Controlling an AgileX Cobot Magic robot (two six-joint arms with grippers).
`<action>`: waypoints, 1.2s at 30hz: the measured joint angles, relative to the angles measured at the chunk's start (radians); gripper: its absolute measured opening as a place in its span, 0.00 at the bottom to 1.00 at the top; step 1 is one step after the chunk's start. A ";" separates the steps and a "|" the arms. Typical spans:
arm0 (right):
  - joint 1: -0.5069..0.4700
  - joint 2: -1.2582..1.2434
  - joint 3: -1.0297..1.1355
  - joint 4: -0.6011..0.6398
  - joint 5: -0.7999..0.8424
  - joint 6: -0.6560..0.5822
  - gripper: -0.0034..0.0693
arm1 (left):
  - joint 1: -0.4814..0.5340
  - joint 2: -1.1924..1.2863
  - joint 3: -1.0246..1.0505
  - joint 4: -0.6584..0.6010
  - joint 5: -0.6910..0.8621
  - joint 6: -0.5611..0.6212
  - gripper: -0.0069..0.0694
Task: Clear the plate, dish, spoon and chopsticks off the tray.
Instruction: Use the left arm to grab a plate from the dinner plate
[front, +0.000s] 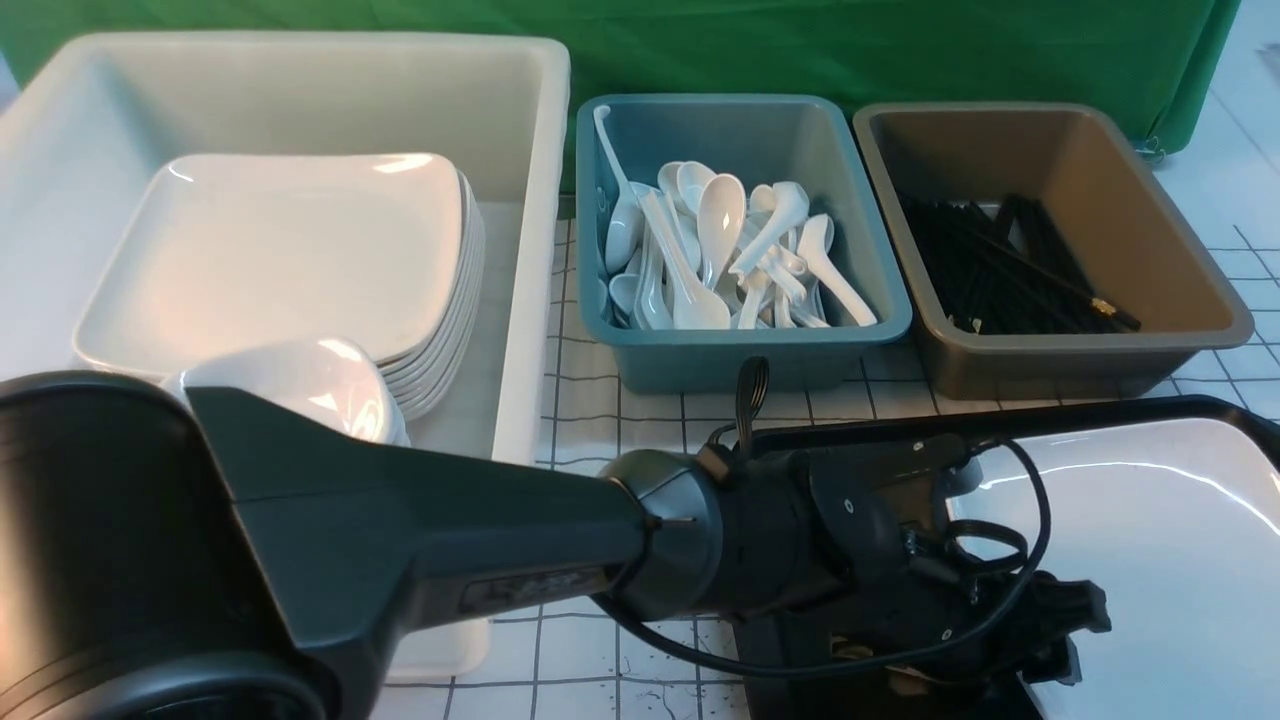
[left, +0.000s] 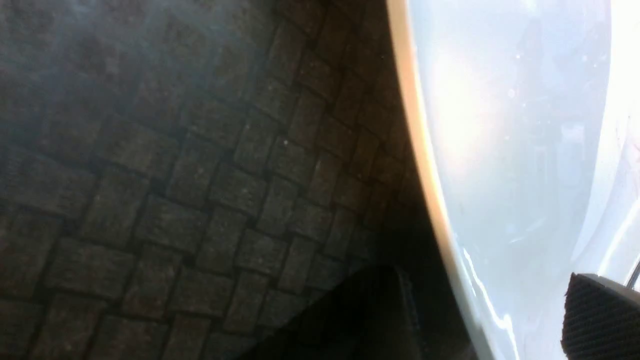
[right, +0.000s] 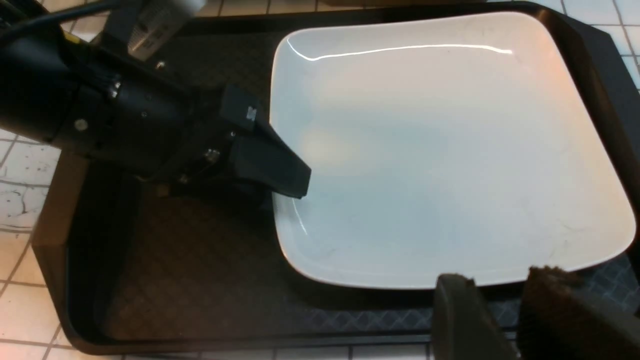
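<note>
Plate (right: 440, 150): large, white, glossy. It lies flat on the black tray (right: 150, 280), on the tray's right part in the front view. The textured floor shows bare to the plate's left.

Left gripper (right: 287, 186): my left arm (front: 420, 520) reaches across to the plate's left rim. The jaws are parted and straddle that rim. One finger (right: 270, 167) lies over the plate's edge. In the left wrist view its ribbed pad (left: 600, 320) sits above the white surface, and the other finger (left: 375, 310) is on the tray side. Plate and tray floor both show in the gap between them, so I am not clamped on the rim.

Right gripper (right: 500, 287): it hangs over the tray by the edge of the plate facing my wrist camera. The two fingers are a little apart, with nothing between them.

Beyond the tray, on the white gridded tabletop (front: 620, 420):
- White tub (front: 530, 200), far left. It holds a stack of square plates (front: 280, 250), with a small dish (front: 310, 385) just in front of the stack.
- Blue-grey bin (front: 740, 350), middle. It holds a heap of white soup spoons (front: 720, 250).
- Brown-grey bin (front: 1160, 220), right. It holds black chopsticks (front: 1000, 270) in a bundle.
- Green cloth (front: 800, 50) behind all three.
</note>
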 joint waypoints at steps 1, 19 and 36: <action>0.000 0.000 0.000 0.000 0.000 0.000 0.38 | -0.001 0.001 0.000 -0.012 -0.010 0.000 0.66; 0.000 0.000 0.000 0.000 -0.037 0.000 0.38 | -0.002 0.108 -0.169 -0.066 -0.017 0.088 0.65; 0.000 0.000 0.000 0.000 -0.018 -0.001 0.38 | 0.005 0.132 -0.184 -0.093 -0.051 0.102 0.21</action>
